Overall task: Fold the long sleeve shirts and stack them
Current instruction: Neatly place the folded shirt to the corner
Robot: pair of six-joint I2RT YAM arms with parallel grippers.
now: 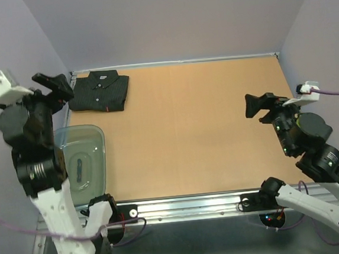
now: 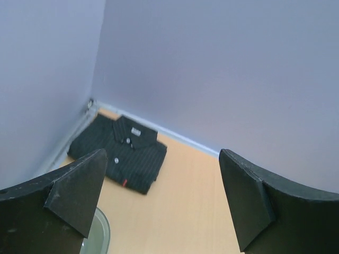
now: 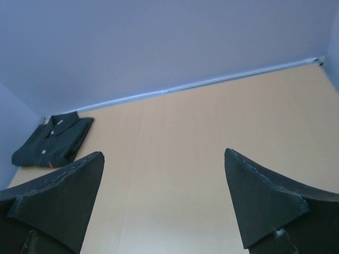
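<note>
One black pinstriped button-up shirt (image 1: 100, 91) lies folded flat, collar to the back, in the table's far left corner. It also shows in the left wrist view (image 2: 121, 153) and in the right wrist view (image 3: 50, 140). My left gripper (image 1: 56, 88) is open and empty, raised above the table just left of the shirt; its fingertips (image 2: 79, 190) frame the shirt and bare table. My right gripper (image 1: 261, 106) is open and empty, raised at the right side of the table, far from the shirt.
A translucent blue-grey plastic tub (image 1: 83, 161) stands at the near left, beside my left arm; its rim shows in the left wrist view (image 2: 100, 233). Lilac walls (image 1: 172, 20) close the table at the back and both sides. A metal rail (image 1: 188, 205) runs along the near edge.
</note>
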